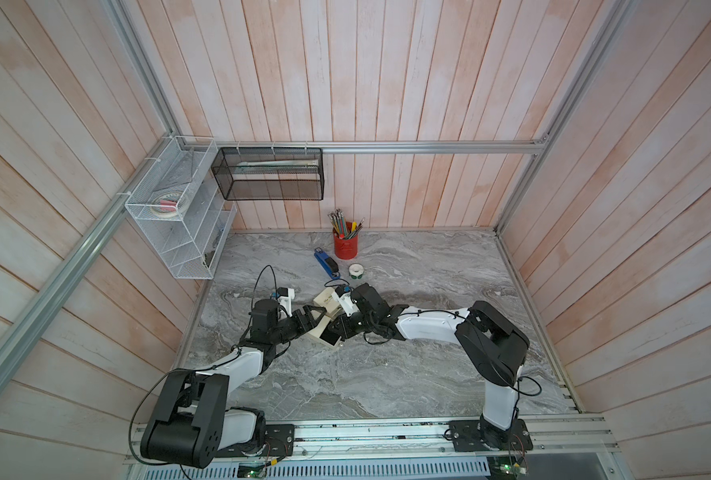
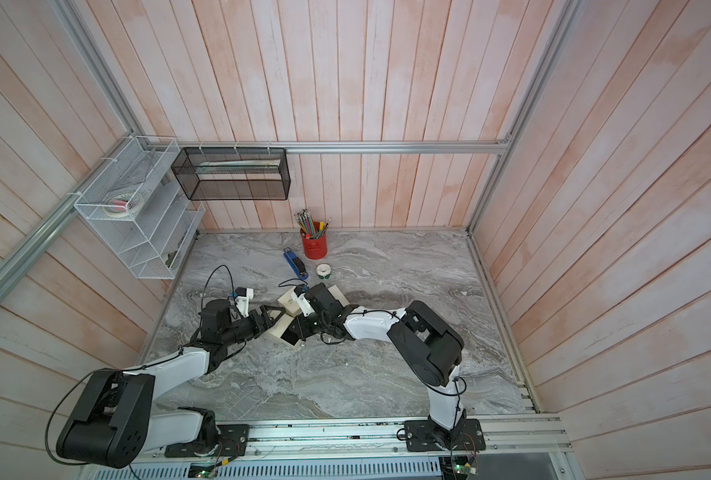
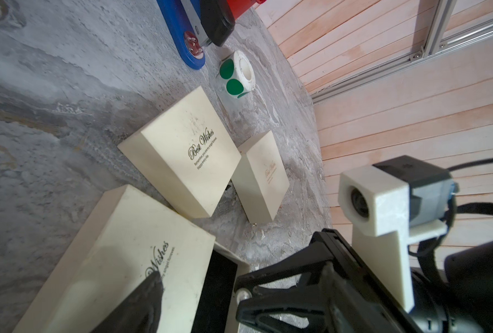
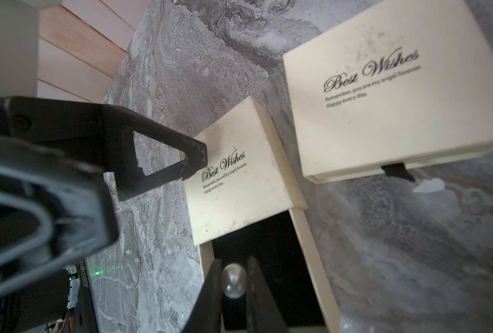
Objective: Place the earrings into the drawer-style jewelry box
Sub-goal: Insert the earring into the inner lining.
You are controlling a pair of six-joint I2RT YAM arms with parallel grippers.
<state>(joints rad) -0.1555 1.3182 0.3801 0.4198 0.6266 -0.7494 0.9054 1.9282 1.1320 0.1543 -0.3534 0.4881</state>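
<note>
The box (image 4: 233, 178) lies on the surface (image 4: 158, 86) with its black-lined drawer (image 4: 308, 248) pulled out. Over the open drawer the right hand (image 4: 234, 261) pinches a pearl earring (image 4: 233, 281). The left hand (image 1: 313, 319) is spread, with one fingertip (image 4: 193, 158) at the box's edge. Two more cream boxes lie near: a bigger box (image 4: 383, 86), shut, and a small box (image 3: 264, 178). A red cup (image 1: 345, 247) holds pencils (image 1: 341, 220).
</note>
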